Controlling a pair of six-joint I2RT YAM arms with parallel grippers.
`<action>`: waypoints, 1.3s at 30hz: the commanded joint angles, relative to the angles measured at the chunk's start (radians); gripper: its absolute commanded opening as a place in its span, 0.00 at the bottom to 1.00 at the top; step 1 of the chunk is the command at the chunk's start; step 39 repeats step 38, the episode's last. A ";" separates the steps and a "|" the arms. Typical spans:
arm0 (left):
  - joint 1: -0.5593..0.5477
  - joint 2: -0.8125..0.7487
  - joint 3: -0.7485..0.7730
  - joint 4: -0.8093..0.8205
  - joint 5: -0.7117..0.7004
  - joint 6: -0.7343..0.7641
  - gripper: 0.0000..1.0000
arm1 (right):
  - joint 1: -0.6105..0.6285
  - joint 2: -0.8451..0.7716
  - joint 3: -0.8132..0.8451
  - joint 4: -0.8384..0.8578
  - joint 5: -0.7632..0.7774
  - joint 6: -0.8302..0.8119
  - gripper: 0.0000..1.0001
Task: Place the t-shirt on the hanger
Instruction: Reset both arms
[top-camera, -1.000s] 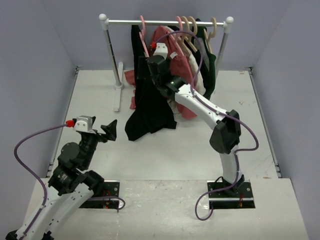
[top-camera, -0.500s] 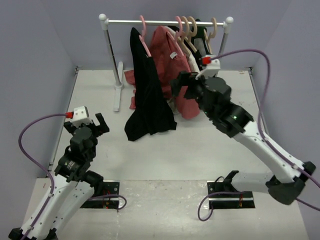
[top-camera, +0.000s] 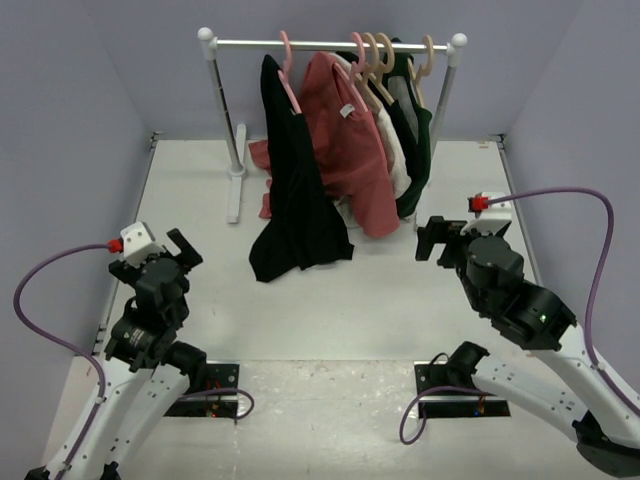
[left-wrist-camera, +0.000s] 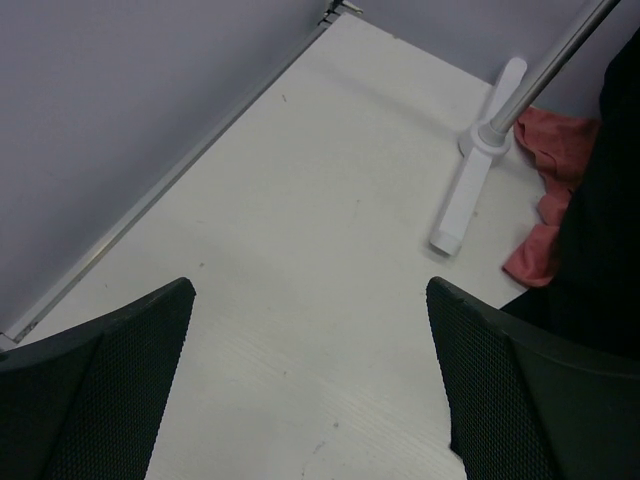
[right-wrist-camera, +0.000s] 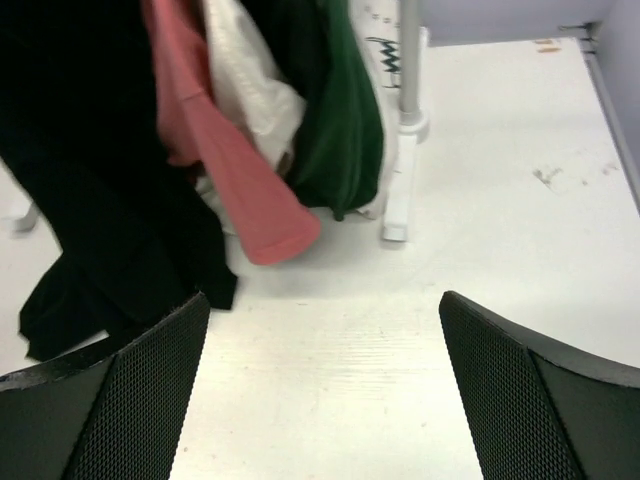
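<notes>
The black t-shirt (top-camera: 292, 185) hangs from the pink hanger (top-camera: 288, 62) on the rail, its hem trailing onto the table. It also shows at the right edge of the left wrist view as the t-shirt (left-wrist-camera: 612, 230), and on the left of the right wrist view as the t-shirt (right-wrist-camera: 90, 190). My left gripper (top-camera: 180, 250) hovers open and empty at the table's left side, well clear of the shirt; the left gripper (left-wrist-camera: 310, 300) has only bare table between its fingers. My right gripper (top-camera: 430, 240) stands open to the right of the rack, and the right gripper (right-wrist-camera: 325, 300) holds nothing.
On the white rail (top-camera: 330, 44) hang a salmon-red shirt (top-camera: 350, 150), a white garment (top-camera: 395, 150) and a dark green garment (top-camera: 415, 140) on tan hangers (top-camera: 380, 55). The rack's feet (left-wrist-camera: 478, 175), (right-wrist-camera: 400, 190) rest on the table. Grey walls close in the left, right and back.
My right arm has pulled back from the black t-shirt at the rack to the right front, its gripper ending fully open. The left arm has drawn back towards the left.
</notes>
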 joint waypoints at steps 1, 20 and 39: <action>0.016 0.002 -0.005 0.080 0.003 0.019 1.00 | -0.002 -0.050 -0.074 -0.066 0.162 0.113 0.99; 0.068 -0.016 -0.041 0.126 0.179 0.093 1.00 | -0.002 -0.158 -0.135 -0.224 0.246 0.312 0.99; 0.093 -0.045 -0.060 0.166 0.329 0.160 1.00 | -0.002 -0.241 -0.148 -0.242 0.277 0.385 0.99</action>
